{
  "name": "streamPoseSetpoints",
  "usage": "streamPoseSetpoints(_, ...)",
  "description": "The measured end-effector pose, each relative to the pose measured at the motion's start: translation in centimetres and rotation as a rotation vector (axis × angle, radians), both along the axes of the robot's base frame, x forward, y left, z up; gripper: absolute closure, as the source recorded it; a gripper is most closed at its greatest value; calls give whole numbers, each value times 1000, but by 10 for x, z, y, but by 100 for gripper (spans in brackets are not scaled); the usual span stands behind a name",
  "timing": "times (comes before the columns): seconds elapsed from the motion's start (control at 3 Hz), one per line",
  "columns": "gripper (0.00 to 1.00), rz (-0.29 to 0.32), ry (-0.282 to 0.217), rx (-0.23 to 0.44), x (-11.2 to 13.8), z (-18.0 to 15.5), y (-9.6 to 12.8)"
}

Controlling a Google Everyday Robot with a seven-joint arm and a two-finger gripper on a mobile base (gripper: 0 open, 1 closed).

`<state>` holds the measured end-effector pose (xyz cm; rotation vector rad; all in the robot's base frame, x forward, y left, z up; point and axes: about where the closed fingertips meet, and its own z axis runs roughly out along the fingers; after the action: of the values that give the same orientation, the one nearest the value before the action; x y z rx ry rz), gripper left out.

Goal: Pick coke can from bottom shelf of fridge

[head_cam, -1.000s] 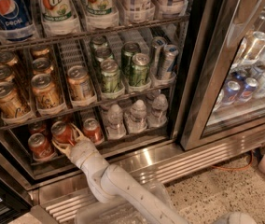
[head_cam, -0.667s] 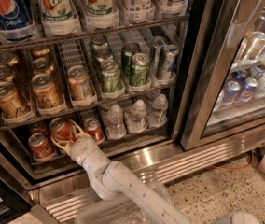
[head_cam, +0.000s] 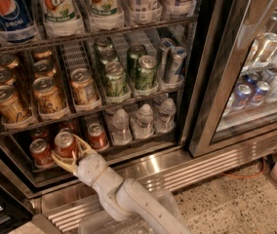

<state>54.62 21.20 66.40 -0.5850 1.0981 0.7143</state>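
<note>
So the hand [head_cam: 68,152] is reaching into the open fridge [head_cam: 207,72] right at the front of the bottom shelf [head_cam: 138,147], and it's got the coke can [head_cam: 65,139] between its two pale yellowish fingers [head_cam: 86,146]. One finger runs along the can's right side, the other wraps under its lower left, and both are snug against it, so I'd call that a grip on the can. The can is held upright with its silver top showing, lifted off its lane. Just left of the hand there's another red can [head_cam: 40,151], and just right of it a third one [head_cam: 97,135], neither touching the fingers as far as I can tell. Further right of the hand on the same shelf are small clear water bottles [head_cam: 144,121] in a little cluster. One rack above the hand you get the gold cans [head_cam: 46,94], with green cans [head_cam: 115,79] up and to the right of it and a couple of slim silver cans [head_cam: 175,65] beyond those. Way above the hand there's a Pepsi bottle [head_cam: 7,6] on the top rack. The white arm [head_cam: 128,199] runs back from the hand, down and to the right, over the steel sill [head_cam: 177,165]. Far right of the hand is a shut glass door [head_cam: 255,82] with more drinks behind it, over speckled floor [head_cam: 236,204].
</note>
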Motion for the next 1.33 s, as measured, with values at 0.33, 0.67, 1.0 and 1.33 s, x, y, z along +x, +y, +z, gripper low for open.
streamPoseSetpoints(0.33,100,203,88,85,-41,-3,3)
streamPoseSetpoints(0.67,100,244,91,104,-48,3,6)
streamPoseSetpoints(1.0,100,246,107,81,-52,1,4)
streamPoseSetpoints(1.33,100,205,134,13,-75,6,-10)
